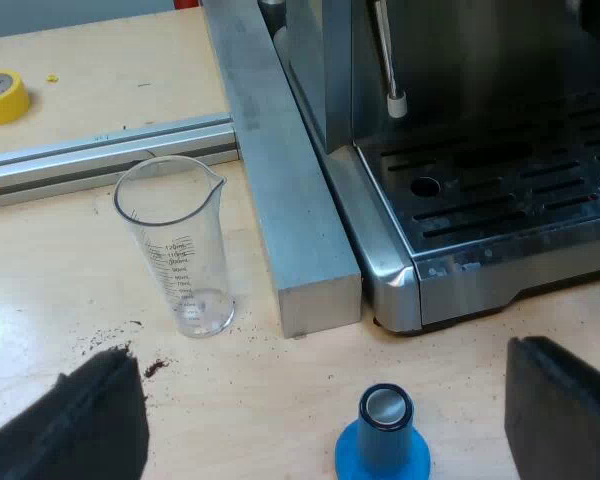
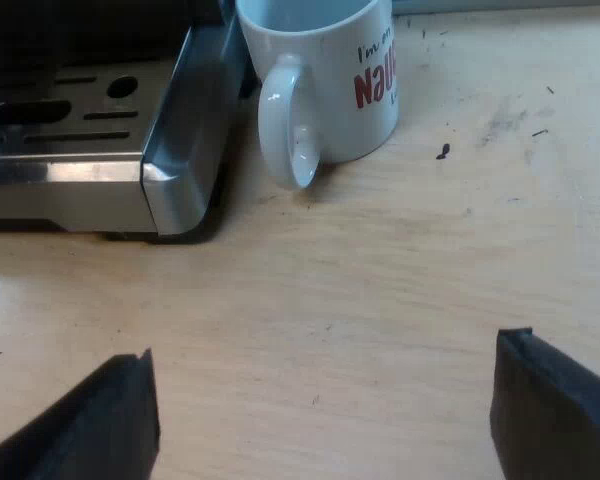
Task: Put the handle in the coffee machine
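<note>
The espresso machine (image 1: pixel 450 130) stands on the wooden table, its slotted drip tray (image 1: pixel 500 190) and steam wand (image 1: pixel 388 60) toward my left gripper. My left gripper (image 1: pixel 325 420) is open, low over the table, with the blue tamper (image 1: pixel 383 440) standing between its fingers (image 1: pixel 80 425) untouched. A clear measuring glass (image 1: pixel 178 245) stands upright near the machine's corner. My right gripper (image 2: pixel 325 410) is open above bare table, its fingers (image 2: pixel 555 410) wide apart. Beyond it a white mug (image 2: pixel 325 75) with red lettering stands beside the machine's drip tray corner (image 2: pixel 170 160).
A grey metal bar (image 1: pixel 280 170) runs along the machine's side, crossed by an aluminium rail (image 1: pixel 100 155). A yellow tape roll (image 1: pixel 0 97) lies farther off. Coffee grounds (image 1: pixel 130 350) are scattered near the measuring glass.
</note>
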Robot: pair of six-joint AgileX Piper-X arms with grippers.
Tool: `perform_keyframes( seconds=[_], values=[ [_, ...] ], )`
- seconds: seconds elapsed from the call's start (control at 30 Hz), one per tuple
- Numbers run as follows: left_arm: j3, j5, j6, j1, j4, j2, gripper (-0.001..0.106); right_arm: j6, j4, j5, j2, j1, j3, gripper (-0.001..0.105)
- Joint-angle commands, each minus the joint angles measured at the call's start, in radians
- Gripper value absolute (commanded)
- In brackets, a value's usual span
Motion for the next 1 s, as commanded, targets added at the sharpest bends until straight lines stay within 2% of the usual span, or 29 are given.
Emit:
perform_keyframes(
  seconds=[0.03, 0.4, 0.47, 1.0],
  values=[
    [-0.004, -0.008, -0.006, 0.002, -0.014, -0.115, 0.075, -0.008, 0.007, -0.009, -0.044, 0.000, -0.003, 0.070],
    [-0.004, -0.001, -0.006, 0.002, -0.012, -0.144, 0.075, -0.004, 0.007, -0.009, -0.044, 0.000, -0.003, 0.070],
    [0.001, 0.019, -0.006, 0.002, -0.023, -0.140, 0.075, -0.004, 0.007, -0.009, -0.044, 0.000, -0.003, 0.070],
    [0.016, 0.020, -0.006, -0.002, -0.053, -0.141, 0.075, -0.004, 0.007, -0.009, -0.044, 0.000, -0.003, 0.070]
  ],
)
